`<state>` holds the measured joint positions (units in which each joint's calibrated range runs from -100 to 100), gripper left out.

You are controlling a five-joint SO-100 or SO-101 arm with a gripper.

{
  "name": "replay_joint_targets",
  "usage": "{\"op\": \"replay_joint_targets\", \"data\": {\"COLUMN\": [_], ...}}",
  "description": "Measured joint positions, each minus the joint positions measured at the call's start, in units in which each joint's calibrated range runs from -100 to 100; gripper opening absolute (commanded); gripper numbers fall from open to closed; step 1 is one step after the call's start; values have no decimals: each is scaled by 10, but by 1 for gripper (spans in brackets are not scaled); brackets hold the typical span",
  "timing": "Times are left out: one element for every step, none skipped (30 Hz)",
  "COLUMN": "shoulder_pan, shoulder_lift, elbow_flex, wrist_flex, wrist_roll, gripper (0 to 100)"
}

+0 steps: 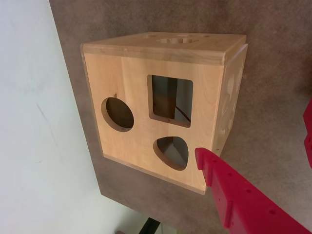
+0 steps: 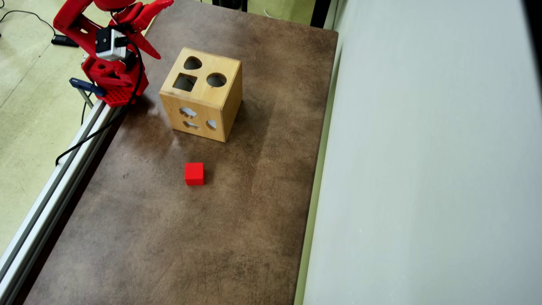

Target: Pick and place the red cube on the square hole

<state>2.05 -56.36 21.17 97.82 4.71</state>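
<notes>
The red cube [image 2: 194,173] lies on the brown table, apart from and below the wooden shape box [image 2: 220,106] in the overhead view; it does not show in the wrist view. The box's top face has a square hole [image 2: 185,82], a round hole and a rounded-triangle hole. In the wrist view the same box [image 1: 131,78] fills the middle, with its square hole [image 1: 170,100]. My red gripper [image 2: 164,29] is open and empty, up at the table's far left corner, left of the box. In the wrist view the gripper [image 1: 256,131] shows one finger [image 1: 229,195] at the bottom right.
A pale wall [image 2: 423,169] runs along the table's right side in the overhead view. An aluminium rail [image 2: 51,190] runs along the left edge, with the arm's base [image 2: 114,80] clamped to it. Brown tabletop [image 2: 169,237] stretches below the cube.
</notes>
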Motion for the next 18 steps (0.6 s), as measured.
{"op": "replay_joint_targets", "data": {"shoulder_pan": [0, 1, 1, 1, 1, 1, 0, 0, 0, 0, -1, 0, 0, 0, 0, 0, 0, 0], "shoulder_lift": [0, -5, -26, -68, -130, -206, -275, -329, -360, -377, -385, -386, -386, -389, -391, -392, -392, -392], "elbow_flex": [0, 0, 2, 2, 1, 1, 0, -5, -14, -13, -1, 2, 2, 1, 0, 0, 0, 0], "wrist_flex": [0, 0, 0, 0, 0, 0, 0, 2, 1, 2, 2, 2, 2, 2, 2, 2, 2, 2], "wrist_roll": [0, 0, 0, 0, 0, 0, 0, 0, 0, 0, 0, 0, 0, 0, 0, 0, 0, 0], "gripper": [15, 15, 15, 15, 15, 15, 15, 15, 15, 15, 15, 15, 15, 15, 15, 15, 15, 15]}}
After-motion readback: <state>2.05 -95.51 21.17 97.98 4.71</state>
